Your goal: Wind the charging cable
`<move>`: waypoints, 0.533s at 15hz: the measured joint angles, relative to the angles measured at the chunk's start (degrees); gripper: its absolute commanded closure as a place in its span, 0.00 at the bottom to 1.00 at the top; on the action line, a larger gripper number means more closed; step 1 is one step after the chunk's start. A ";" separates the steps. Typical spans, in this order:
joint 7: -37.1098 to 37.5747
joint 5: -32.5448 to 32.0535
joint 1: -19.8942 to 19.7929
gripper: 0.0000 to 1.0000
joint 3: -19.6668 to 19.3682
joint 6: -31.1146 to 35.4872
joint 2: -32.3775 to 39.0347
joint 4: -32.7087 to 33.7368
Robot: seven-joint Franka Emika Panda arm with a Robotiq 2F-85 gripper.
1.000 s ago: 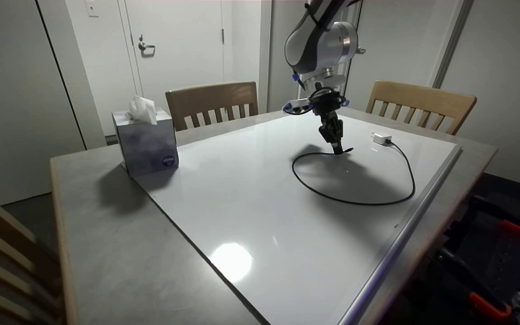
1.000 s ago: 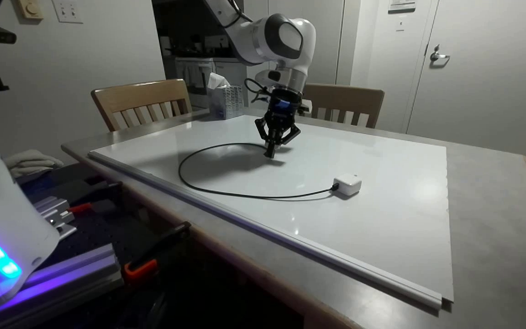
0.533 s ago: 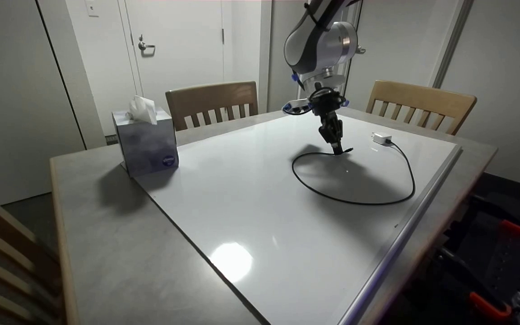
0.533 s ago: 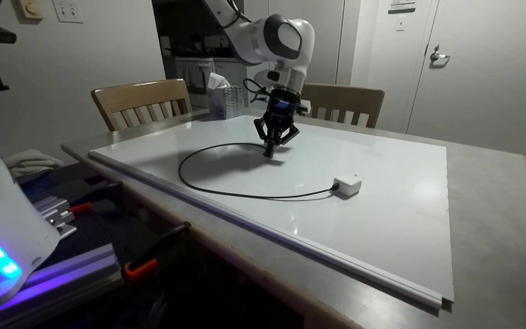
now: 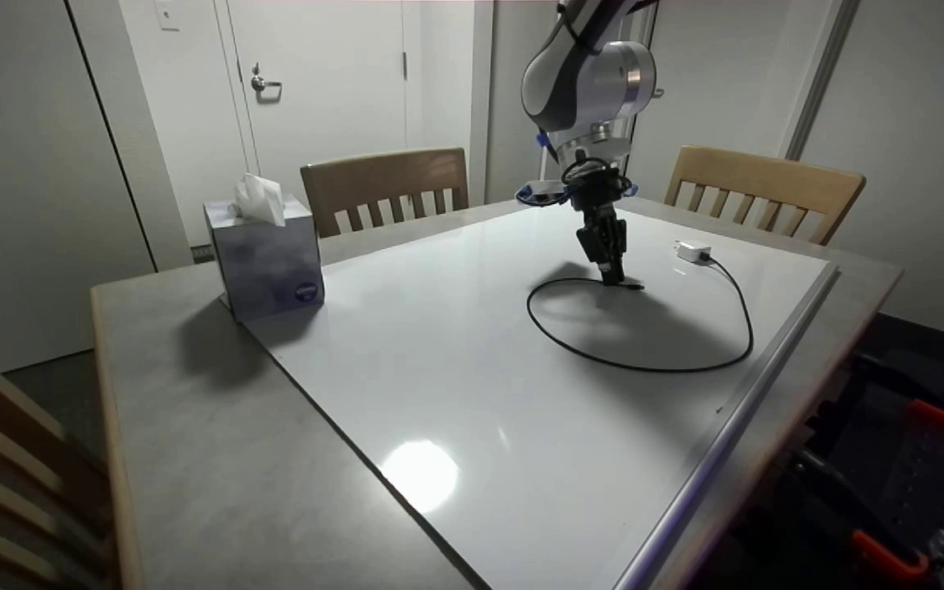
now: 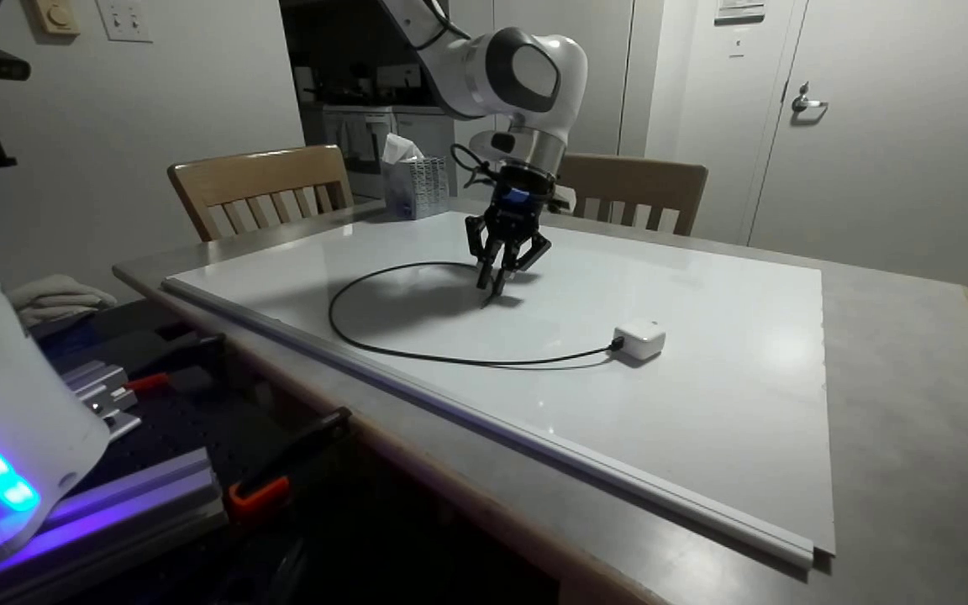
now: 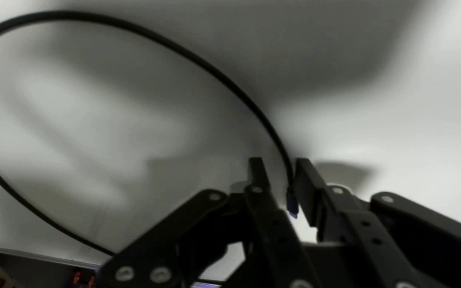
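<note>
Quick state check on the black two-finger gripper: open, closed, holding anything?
Black two-finger gripper: open, holding nothing; the thin black flexible charging cable runs between its parted jaws, not clamped.

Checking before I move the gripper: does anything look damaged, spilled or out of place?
Nothing stands out. The charging cable curves in one loose loop without visible kinks, its free end between the jaws of the open gripper. The tissue box stands upright.
</note>
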 measured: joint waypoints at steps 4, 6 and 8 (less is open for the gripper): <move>0.02 0.11 0.06 0.14 -0.20 0.00 -0.15 -0.48; 0.02 0.11 0.17 0.02 -0.80 -0.03 -0.17 -0.98; 0.01 0.02 0.38 0.00 -1.58 -0.05 -0.42 -1.81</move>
